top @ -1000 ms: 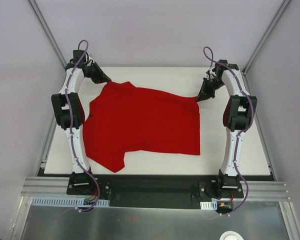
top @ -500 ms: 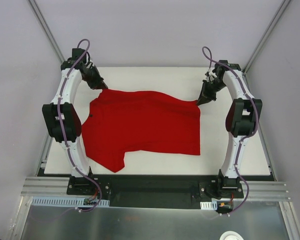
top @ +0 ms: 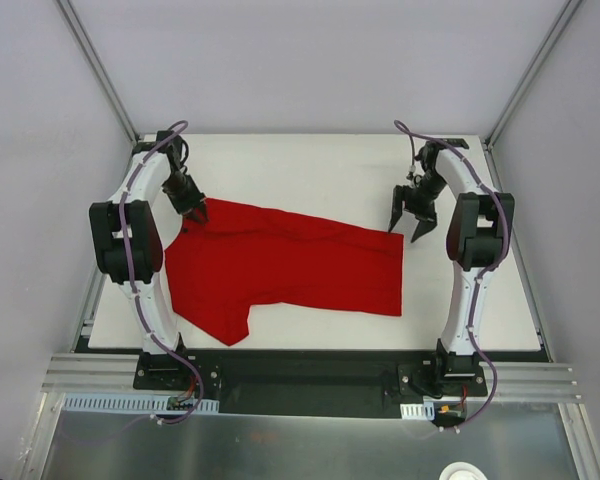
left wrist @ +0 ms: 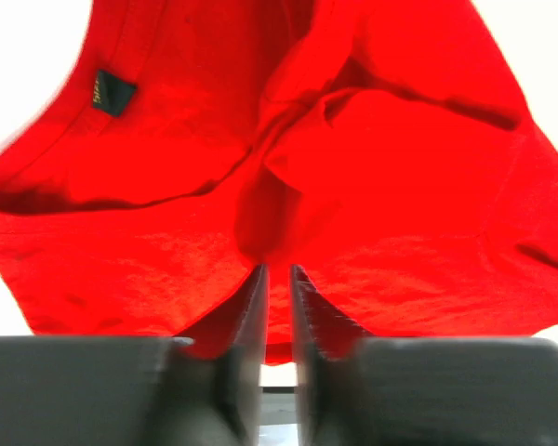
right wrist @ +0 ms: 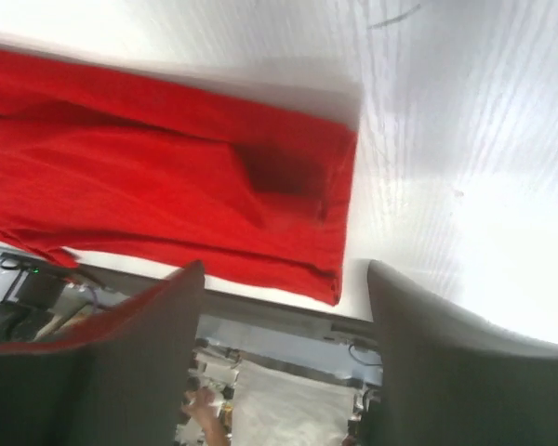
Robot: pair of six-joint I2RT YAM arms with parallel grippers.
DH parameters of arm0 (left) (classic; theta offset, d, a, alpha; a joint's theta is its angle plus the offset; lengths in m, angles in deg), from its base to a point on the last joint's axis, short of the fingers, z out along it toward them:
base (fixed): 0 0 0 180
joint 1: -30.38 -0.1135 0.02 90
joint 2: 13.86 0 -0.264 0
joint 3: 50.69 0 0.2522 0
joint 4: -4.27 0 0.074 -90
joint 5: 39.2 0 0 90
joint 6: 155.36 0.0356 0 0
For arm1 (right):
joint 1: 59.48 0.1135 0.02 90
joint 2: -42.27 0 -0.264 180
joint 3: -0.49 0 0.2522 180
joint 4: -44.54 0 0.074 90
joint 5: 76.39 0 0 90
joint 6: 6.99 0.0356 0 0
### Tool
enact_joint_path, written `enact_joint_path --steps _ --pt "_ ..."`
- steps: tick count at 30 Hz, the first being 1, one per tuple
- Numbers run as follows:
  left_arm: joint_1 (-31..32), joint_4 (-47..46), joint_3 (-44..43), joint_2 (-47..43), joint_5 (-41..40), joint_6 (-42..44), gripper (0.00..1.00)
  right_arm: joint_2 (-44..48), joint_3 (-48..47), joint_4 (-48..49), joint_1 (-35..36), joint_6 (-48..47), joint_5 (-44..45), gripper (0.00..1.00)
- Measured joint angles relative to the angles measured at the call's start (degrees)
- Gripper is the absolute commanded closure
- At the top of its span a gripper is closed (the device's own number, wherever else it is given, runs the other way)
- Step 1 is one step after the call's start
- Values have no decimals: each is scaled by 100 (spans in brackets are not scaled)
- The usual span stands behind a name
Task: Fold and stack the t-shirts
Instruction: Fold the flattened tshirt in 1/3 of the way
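Looking down from above, we find the bright red short-sleeved fabric t-shirt lying across the middle of the white table top, with one sleeve pointing toward the arm bases at the near left. From this height the left gripper sits at the shirt's far left corner, but its fingertips are too small to read. The left wrist view fills that in: the two dark fingers stand almost together with only a thin slit between them, and rumpled red cloth lies just beyond the tips. Whether any fabric is pinched there we cannot tell. That view alone shows a small black label on the cloth, and it cuts off the shirt's outline on most sides.

The right gripper hangs just past the far right corner with its jaws spread and nothing between them. Its wrist view is blurred, yet it shows the corner lying flat on the table, apart from both fingers.
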Motion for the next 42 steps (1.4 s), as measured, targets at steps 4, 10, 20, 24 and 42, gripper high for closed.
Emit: enact_joint_path --steps 4,10,20,24,42 --pt "-2 57 0 48 -205 -127 23 -33 -109 -74 2 24 380 0" --pt "2 219 -476 63 -442 -173 11 -33 -586 -105 2 9 511 3" --pt "212 289 -2435 1152 15 -72 1 -280 -798 -122 42 2 184 8" --pt "422 483 -2448 1613 125 4 1 -490 -780 -125 68 -48 153 29" --pt "544 737 -2417 1694 164 181 1 -638 -295 -118 131 -98 -173 99"
